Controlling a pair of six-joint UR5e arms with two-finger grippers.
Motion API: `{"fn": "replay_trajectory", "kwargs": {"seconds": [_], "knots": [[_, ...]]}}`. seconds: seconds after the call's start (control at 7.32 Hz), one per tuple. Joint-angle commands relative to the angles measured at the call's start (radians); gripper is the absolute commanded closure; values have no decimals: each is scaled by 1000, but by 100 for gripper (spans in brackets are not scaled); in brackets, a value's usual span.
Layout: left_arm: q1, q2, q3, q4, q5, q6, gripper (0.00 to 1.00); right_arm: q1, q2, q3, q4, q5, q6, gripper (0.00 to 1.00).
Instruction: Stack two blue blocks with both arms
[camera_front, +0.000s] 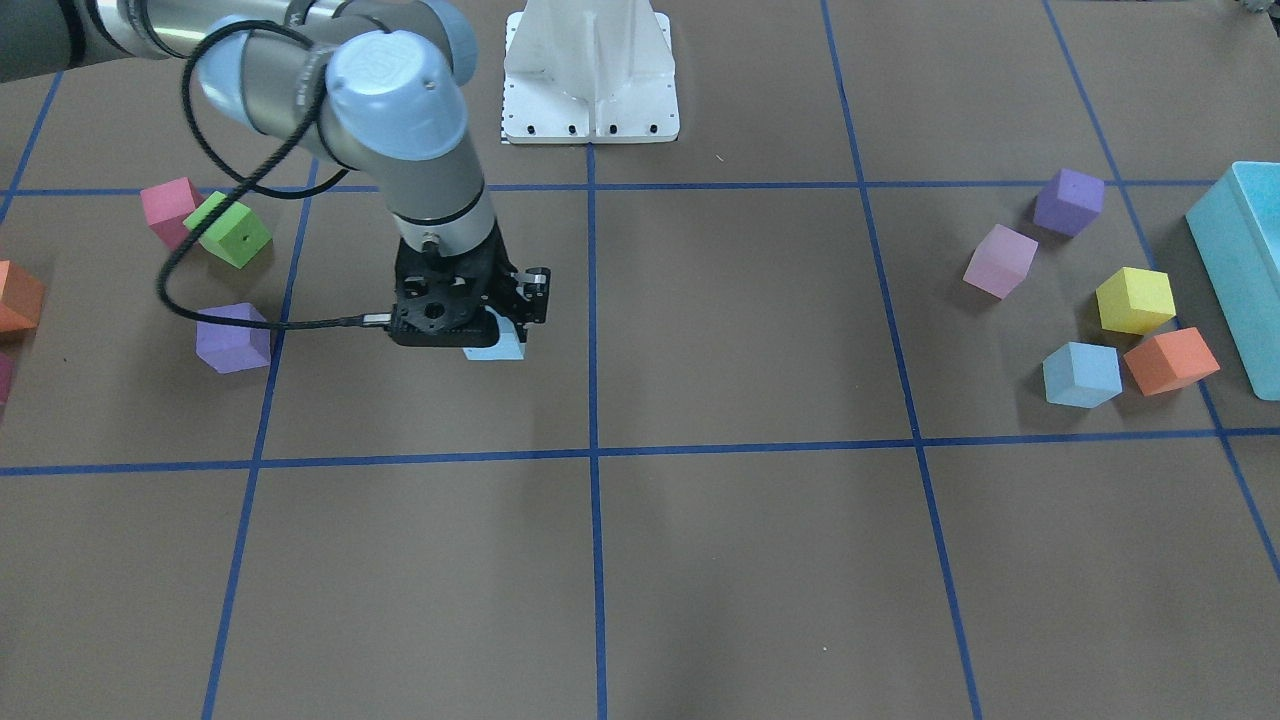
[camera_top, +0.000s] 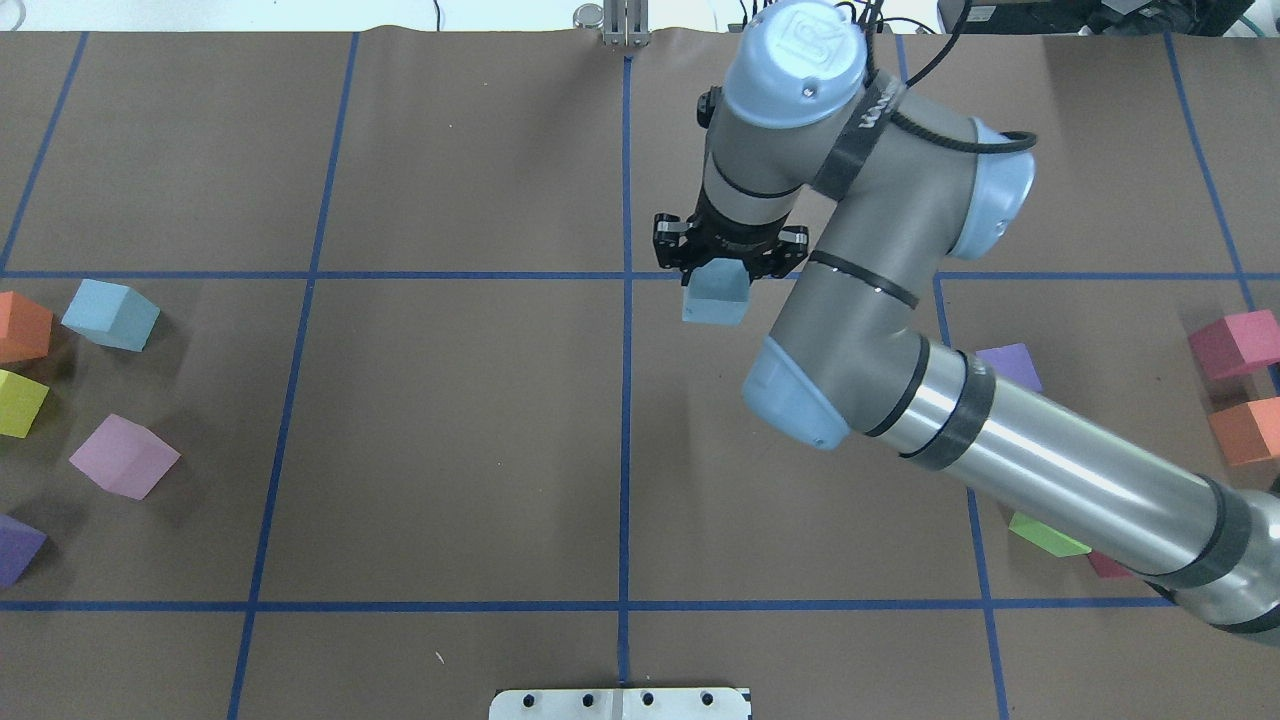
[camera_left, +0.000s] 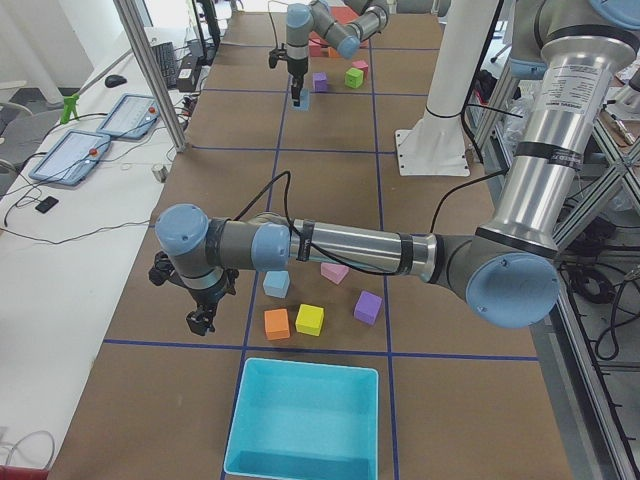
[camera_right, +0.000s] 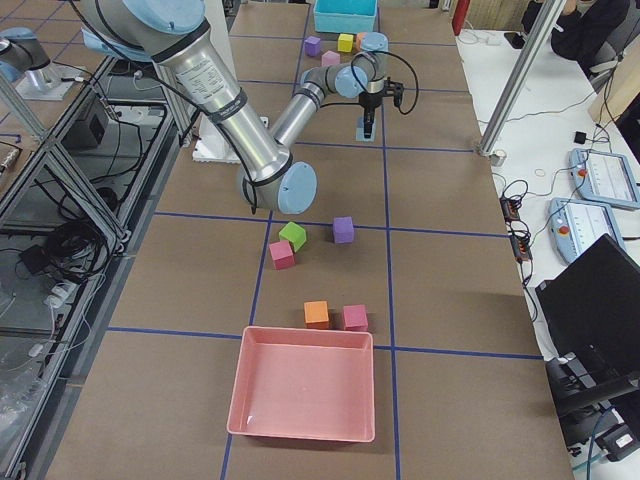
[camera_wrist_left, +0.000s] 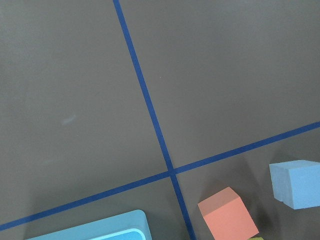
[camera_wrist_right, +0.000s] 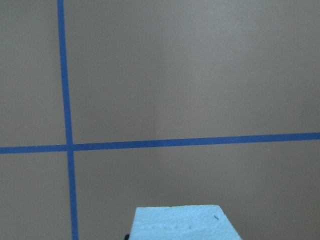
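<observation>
My right gripper (camera_front: 492, 328) is shut on a pale blue block (camera_front: 496, 348), just right of the centre line in the overhead view (camera_top: 716, 298), well above the table. The right wrist view shows only the block's top (camera_wrist_right: 181, 224). The second blue block (camera_front: 1082, 375) sits on the table among other cubes on my left side; it also shows in the overhead view (camera_top: 110, 314) and the left wrist view (camera_wrist_left: 297, 183). My left gripper (camera_left: 198, 320) shows only in the exterior left view, above the table beyond that block; it is open.
Orange (camera_front: 1170, 360), yellow (camera_front: 1135, 300), pink (camera_front: 1000, 260) and purple (camera_front: 1068, 200) cubes crowd the second blue block. A turquoise bin (camera_front: 1240, 270) stands beside them. Purple (camera_front: 233, 338), green (camera_front: 230, 232) and pink (camera_front: 170, 210) cubes lie on my right side. A pink bin (camera_right: 305, 385) stands at that end.
</observation>
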Motion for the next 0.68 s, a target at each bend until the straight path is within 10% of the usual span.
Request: {"fn": "replay_trajectory", "kwargs": {"seconds": [0.0,0.55], "knots": [[0,5,-2,-4,0,-22,2,-133,60,-143,129,-129,127,37],[0,6,-2,-6,0,-28,2,-187,59,-207,180,-165,165,36]]}}
